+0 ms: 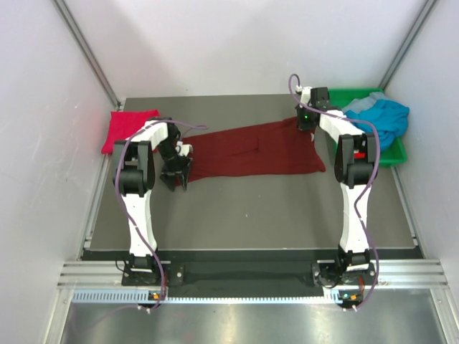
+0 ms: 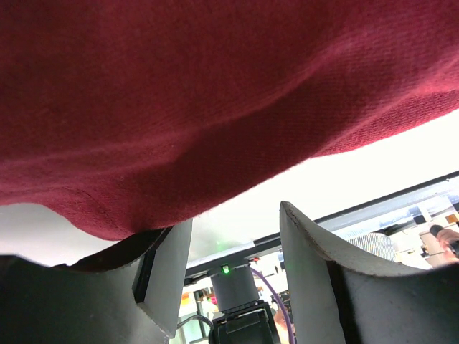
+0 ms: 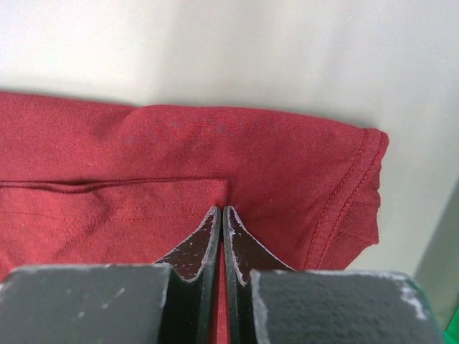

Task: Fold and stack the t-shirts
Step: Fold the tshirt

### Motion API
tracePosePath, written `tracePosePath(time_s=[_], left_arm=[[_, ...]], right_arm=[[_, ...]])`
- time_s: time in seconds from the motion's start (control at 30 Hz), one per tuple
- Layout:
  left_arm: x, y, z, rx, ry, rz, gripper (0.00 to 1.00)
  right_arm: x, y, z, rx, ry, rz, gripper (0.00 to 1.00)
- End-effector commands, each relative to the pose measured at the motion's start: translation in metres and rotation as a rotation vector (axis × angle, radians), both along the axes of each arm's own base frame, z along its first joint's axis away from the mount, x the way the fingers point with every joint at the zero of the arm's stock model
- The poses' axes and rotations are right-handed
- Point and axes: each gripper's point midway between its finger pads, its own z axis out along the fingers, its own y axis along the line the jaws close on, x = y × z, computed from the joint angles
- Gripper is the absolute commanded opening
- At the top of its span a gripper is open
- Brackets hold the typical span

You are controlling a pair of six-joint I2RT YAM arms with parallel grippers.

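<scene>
Right gripper (image 3: 223,209) fingers are shut tip to tip at a fold edge of the maroon t-shirt (image 3: 143,143), which is spread ahead of them; whether cloth is caught cannot be told. Left gripper (image 2: 233,215) is held apart, with the opposite end lying beneath it. Being light and limp, the shirt is best pinched at its corners.

We can read no words, labels, brands or numbers in any of these views. The closest thing to a marking is a faint greyish smudge on the maroon t-shirt (image 3: 287,165), near its upper edge in the right wrist view, and it is too blurred for us to tell whether it is print at all.
</scene>
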Motion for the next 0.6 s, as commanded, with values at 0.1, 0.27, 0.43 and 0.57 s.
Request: tracePosePath(time_s=[0.1,0.27,0.43,0.57], left_arm=[[0.008,-0.002,0.013,0.002,-0.057,0.002,0.57],[0.008,-0.002,0.014,0.0,-0.06,0.003,0.56],[0.008,-0.003,0.013,-0.002,-0.057,0.003,0.56],[0.008,-0.004,0.013,-0.004,-0.058,0.004,0.56]], right_arm=[[0.021,-0.016,0.081,-0.018,-0.177,-0.036,0.0],[0.023,-0.024,0.089,-0.033,-0.195,-0.052,0.0],[0.024,-0.024,0.096,-0.04,-0.213,-0.055,0.0],[0.026,-0.033,0.094,-0.077,-0.218,-0.083,0.0]])
